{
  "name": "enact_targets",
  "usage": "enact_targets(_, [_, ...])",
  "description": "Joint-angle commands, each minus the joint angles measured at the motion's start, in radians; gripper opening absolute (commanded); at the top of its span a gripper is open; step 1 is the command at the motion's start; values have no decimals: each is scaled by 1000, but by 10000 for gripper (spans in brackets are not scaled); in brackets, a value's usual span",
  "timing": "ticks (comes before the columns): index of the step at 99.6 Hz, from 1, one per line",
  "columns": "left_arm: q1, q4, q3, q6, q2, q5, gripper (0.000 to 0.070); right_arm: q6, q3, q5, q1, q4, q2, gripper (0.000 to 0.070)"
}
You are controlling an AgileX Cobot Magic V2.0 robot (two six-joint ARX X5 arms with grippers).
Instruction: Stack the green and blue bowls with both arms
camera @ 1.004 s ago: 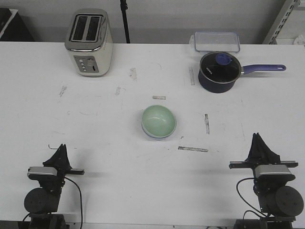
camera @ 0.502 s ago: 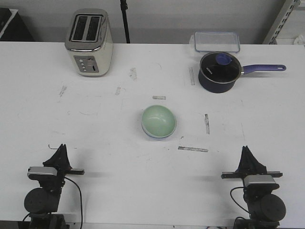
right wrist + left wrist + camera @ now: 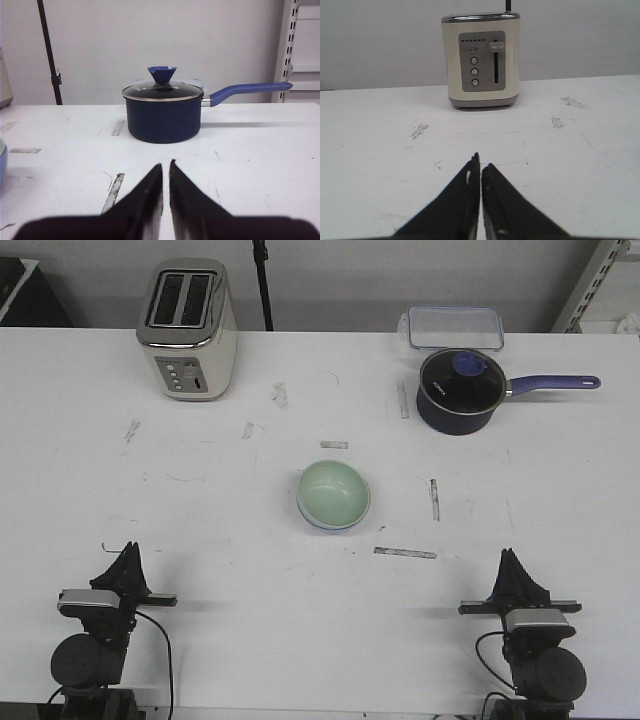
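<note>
Green bowl [image 3: 333, 494] nested in blue bowl [image 3: 2, 162], rim clearest right wrist; both end effectors clenched, empty.

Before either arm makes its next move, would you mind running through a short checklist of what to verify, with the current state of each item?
1. Green bowl sits nested in the blue bowl, whose rim just peeks out beneath it: ok.
2. Left gripper empty, jaws nearly shut: ok.
3. Right gripper empty, jaws nearly shut: ok.
4. Both grippers clear of the bowls, back near the table's front edge: ok.
5. Stack level and stable: cannot tell from above.
6. Toaster and saucepan well away from the stack: ok.
</note>
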Motion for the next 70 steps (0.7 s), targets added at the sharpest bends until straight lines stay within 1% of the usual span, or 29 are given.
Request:
enact_targets(1, [1, 11, -22, -4, -2, -3, 2, 13, -2, 0, -1, 12, -1, 15])
enact_targets(48, [1, 11, -22, -4, -2, -3, 2, 14, -2, -3, -1, 10, -1, 14])
enact_targets(70, [1, 11, -22, -4, -2, -3, 2, 13, -2, 13, -1, 12, -1, 14])
